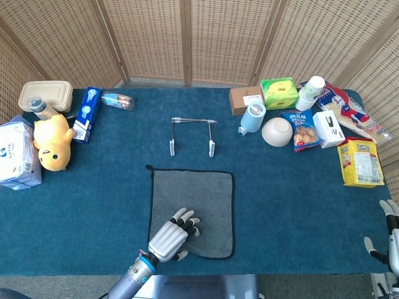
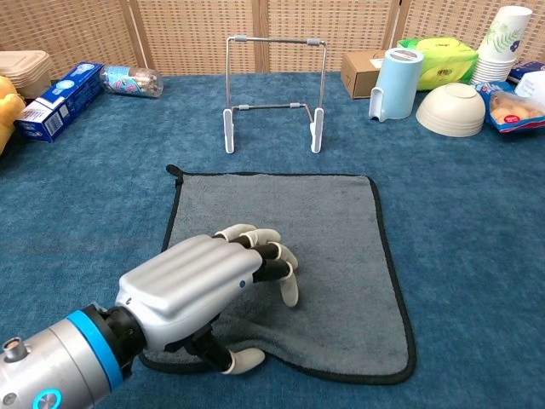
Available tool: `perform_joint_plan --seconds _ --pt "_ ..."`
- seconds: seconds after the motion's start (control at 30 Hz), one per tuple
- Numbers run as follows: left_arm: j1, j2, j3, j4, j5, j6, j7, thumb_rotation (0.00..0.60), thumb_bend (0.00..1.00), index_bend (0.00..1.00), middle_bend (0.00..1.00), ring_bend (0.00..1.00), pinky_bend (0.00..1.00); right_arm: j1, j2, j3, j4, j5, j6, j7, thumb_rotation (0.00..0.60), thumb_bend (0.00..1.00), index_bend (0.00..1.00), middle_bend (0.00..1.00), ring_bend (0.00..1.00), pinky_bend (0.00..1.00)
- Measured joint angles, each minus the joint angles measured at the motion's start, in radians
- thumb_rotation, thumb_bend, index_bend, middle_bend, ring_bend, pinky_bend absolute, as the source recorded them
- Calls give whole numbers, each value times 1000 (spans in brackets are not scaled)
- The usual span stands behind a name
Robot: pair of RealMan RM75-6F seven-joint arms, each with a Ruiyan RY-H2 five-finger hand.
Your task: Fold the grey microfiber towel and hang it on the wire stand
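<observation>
Only overhead: right hand [image 1: 388,233] tableside.

So here's the count on the table: one grey towel [image 1: 191,205]; one wire stand [image 1: 193,135]; two robot hands, left hand [image 1: 174,235] and right hand [image 1: 388,238]; one yellow plush toy [image 1: 52,142]; one beige lidded container [image 1: 45,95]; one blue box [image 1: 86,114]; one small clear bottle lying down [image 1: 118,100]; one cardboard box [image 1: 245,99]; one green pack [image 1: 278,93]; one white bowl [image 1: 277,132]; one stack of paper cups [image 1: 310,93]; one yellow snack bag [image 1: 360,162]; one blue snack bag [image 1: 301,130].
</observation>
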Motion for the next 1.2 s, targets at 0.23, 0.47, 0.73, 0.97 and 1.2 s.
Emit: perform_joint_plan --seconds 0.23,0.47,0.73,0.97,1.2 --pt "1 -1 5 5 10 18 -14 600 465 436 228 107 41 -6 3 2 -1 -2 9 7 600 282 74 85 0 0" --pt "4 -3 8 4 3 28 -22 600 528 514 240 110 49 -13 7 3 0 0 14 15 600 282 76 84 0 0" --pt "7 -7 4 8 3 44 -32 600 559 602 287 132 62 -17 7 4 0 -1 17 22 600 282 77 84 0 0" --pt "2 16 -15 -27 -6 47 -54 600 557 621 298 138 63 -15 4 7 7 3 9 29 600 282 77 84 0 0" --pt "-27 68 -71 -77 -42 30 -51 600 554 621 302 137 62 -3 -9 12 20 5 -9 36 600 283 78 84 0 0"
